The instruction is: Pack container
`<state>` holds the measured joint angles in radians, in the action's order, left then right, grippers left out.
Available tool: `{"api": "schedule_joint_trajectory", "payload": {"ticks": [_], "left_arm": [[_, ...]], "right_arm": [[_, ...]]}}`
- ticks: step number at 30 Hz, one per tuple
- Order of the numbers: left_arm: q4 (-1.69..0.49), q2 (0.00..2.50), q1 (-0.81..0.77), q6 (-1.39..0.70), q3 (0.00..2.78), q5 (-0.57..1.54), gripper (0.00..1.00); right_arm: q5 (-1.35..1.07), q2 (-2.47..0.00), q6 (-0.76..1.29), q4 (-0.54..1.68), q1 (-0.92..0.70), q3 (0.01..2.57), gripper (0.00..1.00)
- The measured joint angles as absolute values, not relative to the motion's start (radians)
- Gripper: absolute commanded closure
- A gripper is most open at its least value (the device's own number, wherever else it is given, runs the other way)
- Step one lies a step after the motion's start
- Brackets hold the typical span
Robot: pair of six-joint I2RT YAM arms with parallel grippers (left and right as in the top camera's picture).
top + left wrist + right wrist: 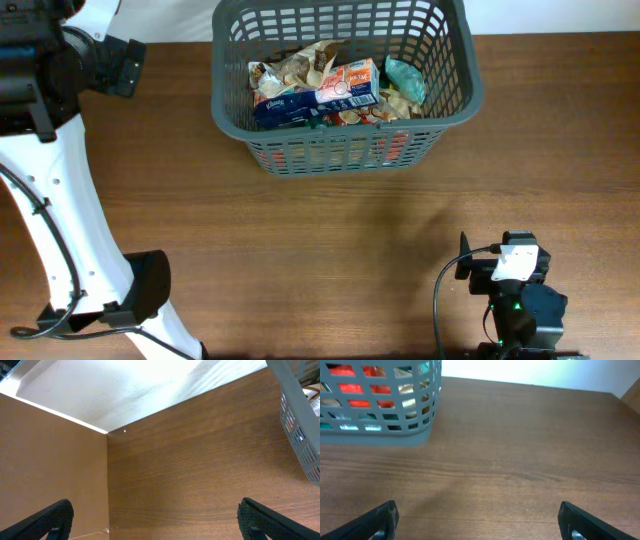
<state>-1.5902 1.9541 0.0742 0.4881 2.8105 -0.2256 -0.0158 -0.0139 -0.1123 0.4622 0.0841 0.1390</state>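
The dark grey container (452,108), a slotted basket, stands at the far middle of the table, filled with several packets, among them a blue tissue pack (285,107), an orange-white packet (350,85) and a teal packet (406,80). Its corner shows in the left wrist view (300,435) and its wall in the right wrist view (380,435). My left gripper (155,520) is open and empty, over bare wood at the table's far left. My right gripper (477,520) is open and empty, over bare wood near the front right; its arm (515,290) shows overhead.
The left arm's white links (60,200) run down the left side of the table. A black cable (445,290) loops beside the right arm. The table's back edge meets a white wall (125,390).
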Motion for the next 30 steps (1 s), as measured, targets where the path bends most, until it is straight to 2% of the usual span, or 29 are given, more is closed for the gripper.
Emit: {"api": "schedule_joint_trajectory", "payload": {"ticks": [22,25,27,30], "left_arm": [[-1.590,1.951,0.070,0.488,2.811,-0.226,0.01],[-1.651,1.924,0.063,0.487,2.809,-0.221,0.01],[-1.676,1.884,0.061,0.480,2.794,-0.174,0.01],[-1.603,1.787,0.070,0.468,2.726,-0.027,0.01]], "right_arm": [[-0.016,-0.014,-0.113,0.462,0.084,0.139,0.01],[-0.016,-0.014,-0.112,0.462,0.084,0.139,0.01],[-0.016,-0.014,-0.112,0.461,0.084,0.139,0.01],[-0.016,-0.014,-0.112,0.461,0.084,0.139,0.01]]}}
